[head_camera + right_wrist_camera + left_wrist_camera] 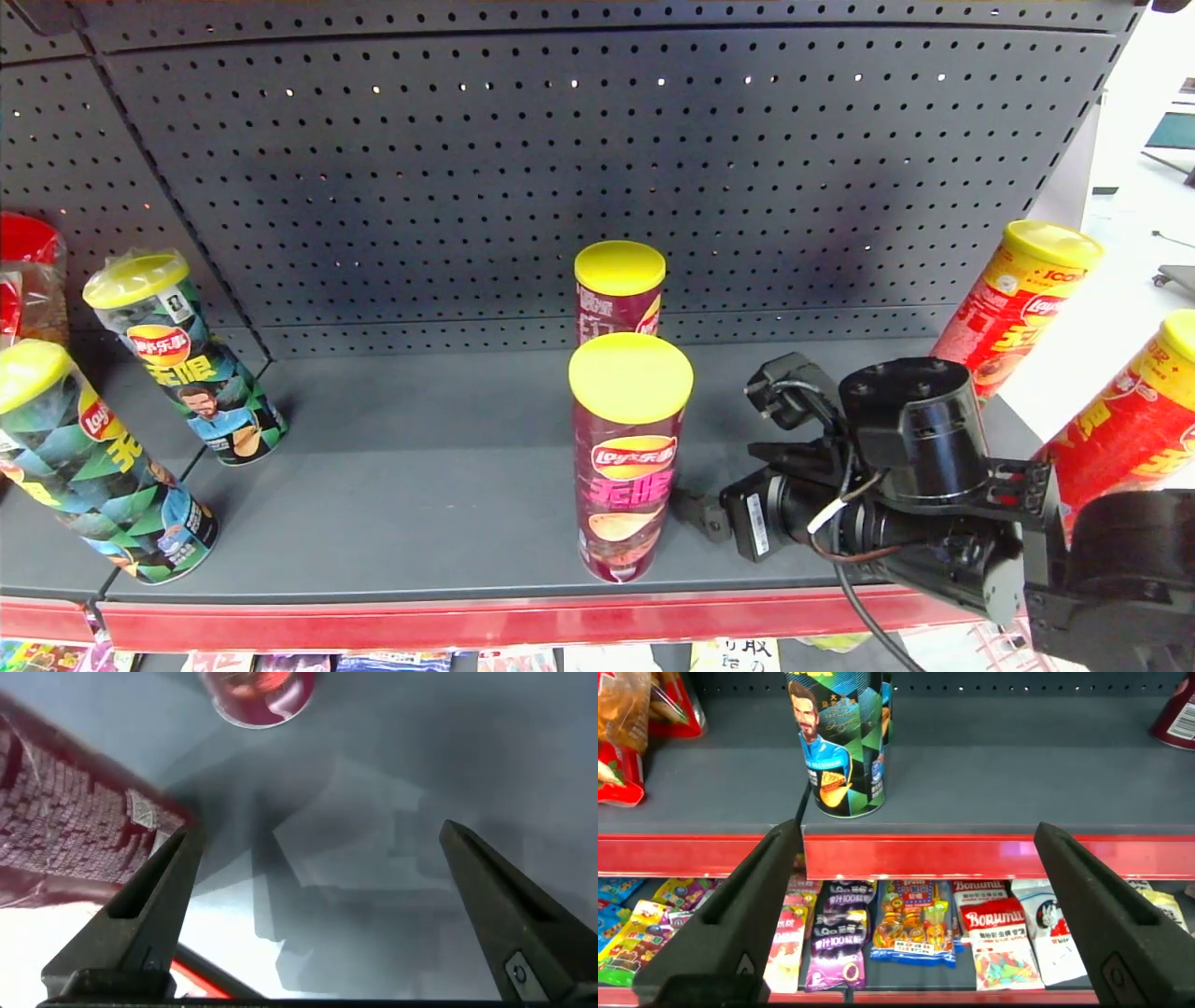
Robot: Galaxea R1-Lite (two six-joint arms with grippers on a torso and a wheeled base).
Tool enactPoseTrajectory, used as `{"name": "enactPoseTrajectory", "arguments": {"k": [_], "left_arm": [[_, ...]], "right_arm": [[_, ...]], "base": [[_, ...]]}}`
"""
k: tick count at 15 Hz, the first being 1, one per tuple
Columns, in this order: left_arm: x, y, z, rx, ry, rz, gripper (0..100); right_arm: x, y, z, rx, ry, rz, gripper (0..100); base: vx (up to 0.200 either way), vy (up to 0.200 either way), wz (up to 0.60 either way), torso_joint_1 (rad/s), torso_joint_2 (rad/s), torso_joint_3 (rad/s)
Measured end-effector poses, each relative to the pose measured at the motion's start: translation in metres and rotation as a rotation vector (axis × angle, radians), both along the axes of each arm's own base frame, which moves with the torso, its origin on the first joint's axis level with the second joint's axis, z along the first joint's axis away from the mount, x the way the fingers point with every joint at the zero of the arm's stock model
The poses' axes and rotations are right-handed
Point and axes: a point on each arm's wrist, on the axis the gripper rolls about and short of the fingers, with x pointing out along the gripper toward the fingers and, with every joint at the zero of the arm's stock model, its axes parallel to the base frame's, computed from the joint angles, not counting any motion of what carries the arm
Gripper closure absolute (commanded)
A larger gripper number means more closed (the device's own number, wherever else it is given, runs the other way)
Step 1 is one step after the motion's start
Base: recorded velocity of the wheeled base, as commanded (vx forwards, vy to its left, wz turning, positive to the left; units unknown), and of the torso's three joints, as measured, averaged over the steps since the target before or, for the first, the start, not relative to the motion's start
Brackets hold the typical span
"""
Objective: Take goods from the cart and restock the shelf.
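Note:
Two maroon chip cans with yellow lids stand upright mid-shelf, the front one (630, 457) near the shelf's red lip and the back one (619, 289) by the pegboard. My right gripper (700, 513) sits low on the grey shelf board (420, 467), just right of the front can's base and with its near finger up against it. In the right wrist view this gripper (318, 915) is open with only bare shelf between its fingers, and the back can's base (257, 695) lies beyond them. My left gripper (915, 924) hangs open and empty in front of the red shelf edge (971, 854).
Green-and-black cans (182, 359) (89, 467) stand on the left bay, one of them (842, 742) straight ahead of the left gripper. Red cans (1022, 289) (1134, 420) stand at the right end. Red snack bags (626, 728) lie far left. Snack packets (915, 924) hang below the shelf.

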Motion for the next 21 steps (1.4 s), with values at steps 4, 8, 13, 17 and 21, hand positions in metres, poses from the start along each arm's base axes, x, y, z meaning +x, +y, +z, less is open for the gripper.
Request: {"name": "enactPoseTrajectory", "arguments": {"k": [4, 8, 13, 17, 21], "left_arm": [[0.000, 0.000, 0.000, 0.000, 0.000, 0.000, 0], [0.000, 0.000, 0.000, 0.000, 0.000, 0.001, 0], [0.000, 0.000, 0.000, 0.000, 0.000, -0.001, 0], [0.000, 0.000, 0.000, 0.000, 0.000, 0.001, 0], [0.000, 0.000, 0.000, 0.000, 0.000, 0.000, 0]], "right_arm": [[-0.005, 0.005, -0.003, -0.013, 0.004, 0.014, 0], [-0.007, 0.010, -0.002, -0.012, 0.000, 0.025, 0], [-0.008, 0.011, -0.003, -0.013, 0.000, 0.029, 0], [-0.008, 0.010, -0.003, -0.016, 0.003, 0.029, 0], [-0.016, -0.010, 0.005, 0.001, -0.010, -0.002, 0]], "base": [[0.000, 0.000, 0.00, 0.000, 0.00, 0.000], [0.000, 0.000, 0.00, 0.000, 0.00, 0.000], [0.000, 0.000, 0.00, 0.000, 0.00, 0.000], [0.000, 0.000, 0.00, 0.000, 0.00, 0.000], [0.000, 0.000, 0.00, 0.000, 0.00, 0.000]]}}
